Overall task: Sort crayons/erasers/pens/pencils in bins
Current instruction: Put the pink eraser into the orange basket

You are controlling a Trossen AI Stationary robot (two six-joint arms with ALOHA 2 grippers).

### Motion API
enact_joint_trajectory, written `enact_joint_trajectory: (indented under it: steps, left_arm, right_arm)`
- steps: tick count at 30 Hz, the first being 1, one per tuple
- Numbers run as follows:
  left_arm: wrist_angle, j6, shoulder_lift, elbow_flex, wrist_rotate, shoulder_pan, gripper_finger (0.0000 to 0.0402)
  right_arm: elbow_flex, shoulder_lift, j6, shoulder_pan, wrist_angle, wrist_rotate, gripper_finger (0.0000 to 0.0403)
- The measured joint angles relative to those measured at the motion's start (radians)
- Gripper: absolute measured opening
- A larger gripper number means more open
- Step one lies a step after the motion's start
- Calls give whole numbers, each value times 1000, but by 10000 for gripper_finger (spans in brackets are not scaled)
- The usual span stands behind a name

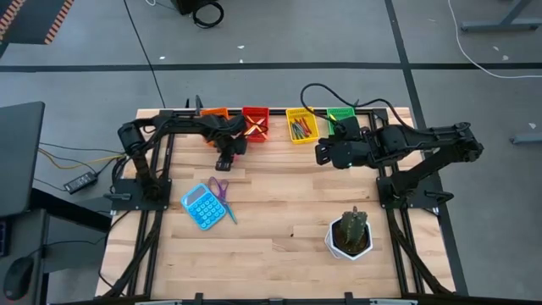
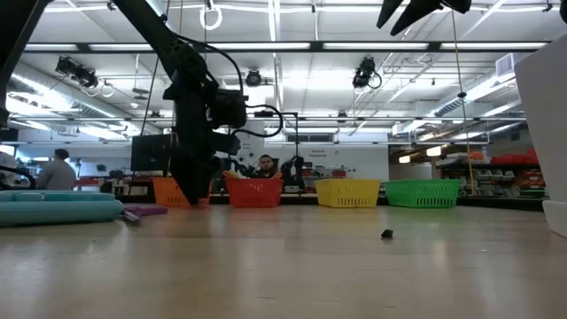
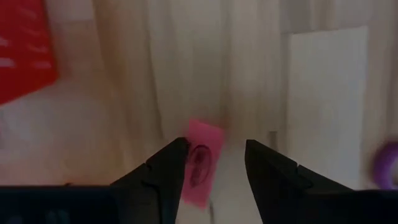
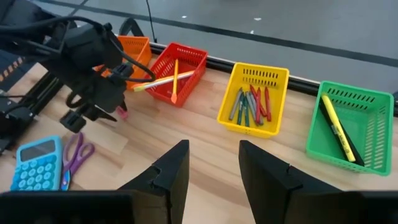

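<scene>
From above, the left pincer (image 1: 229,158) hangs at the tabletop (image 1: 279,212) just in front of the orange bin (image 1: 215,113) and red bin (image 1: 255,119); the right pincer (image 1: 323,153) waits apart. In the left wrist view, the pink eraser (image 3: 200,163) lies flat between spread fingers (image 3: 166,171), off-centre toward one, long axis running forward. The right wrist view shows its own fingers (image 4: 169,172) spread and empty, well apart from the eraser.

Overhead camera looks straight down on the whole table (image 1: 271,254). The low one sits at table height, facing level across to the four bins (image 2: 347,192). The left wrist camera hangs close over the wood; the right wrist camera, farther back, shares those bins.
</scene>
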Motion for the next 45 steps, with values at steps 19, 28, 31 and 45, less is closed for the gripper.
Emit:
enact_joint_trajectory:
  steps: [19,28,31,45]
  left_arm:
    - [17,-4,37,-1,-5,-9,143]
    - [6,-48,22,-2,-16,-10,88]
    - [-64,-57,-3,3,0,-14,72]
    - [-393,-146,-22,329,2,-34,58]
  right_arm:
    - [0,0,41,0,7,-11,145]
    - [0,0,33,0,6,-7,145]
    - [0,0,27,0,6,-5,145]
    - [0,0,-9,0,5,4,145]
